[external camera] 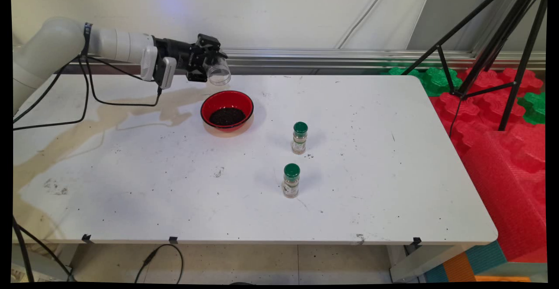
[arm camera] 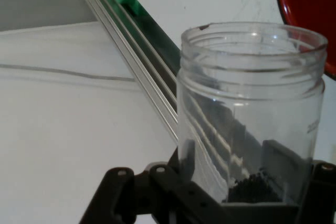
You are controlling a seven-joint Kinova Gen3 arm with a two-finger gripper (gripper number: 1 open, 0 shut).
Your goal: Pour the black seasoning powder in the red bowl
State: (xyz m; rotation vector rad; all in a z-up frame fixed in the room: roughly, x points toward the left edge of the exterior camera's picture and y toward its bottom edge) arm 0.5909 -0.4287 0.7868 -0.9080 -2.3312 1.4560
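The arm (external camera: pixel 65 44) is made of smooth, rounded white links with faint ring seams near the wrist. A thin black band circles it behind those rings, and black cables (external camera: pixel 83 97) hang below in loose loops. A grey-white block sits behind the black gripper (external camera: pixel 205 62). Beneath the fingers, the matte black linkage (arm camera: pixel 152 195) shows small round silver pivot pins.

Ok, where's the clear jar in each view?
Main view: the clear jar is upper left of centre, tipped on its side in the gripper, above the red bowl's far rim.
Hand view: it fills the right half, mouth up.
Shared landmark: the red bowl, at the hand view's top right.
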